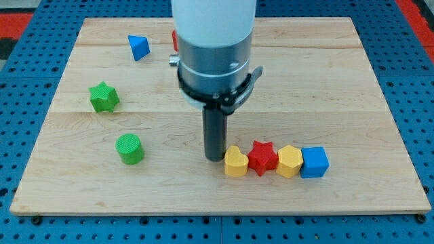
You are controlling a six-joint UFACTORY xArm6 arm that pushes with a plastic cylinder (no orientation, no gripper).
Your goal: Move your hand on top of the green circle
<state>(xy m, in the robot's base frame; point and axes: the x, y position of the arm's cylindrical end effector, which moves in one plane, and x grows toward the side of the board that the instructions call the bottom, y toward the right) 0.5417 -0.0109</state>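
Observation:
The green circle [129,148] is a short green cylinder at the view's lower left of the wooden board [352,81]. My tip [215,158] is the lower end of the dark rod, resting on the board near the middle. It stands well to the right of the green circle, with bare board between them. It sits just left of a yellow heart block [235,162], very close to it or touching.
A row runs right from the yellow heart: red star [262,157], yellow hexagon [289,161], blue cube [314,162]. A green star [104,97] lies above the green circle. A blue triangle [138,47] and a part-hidden red block [174,39] are at the top.

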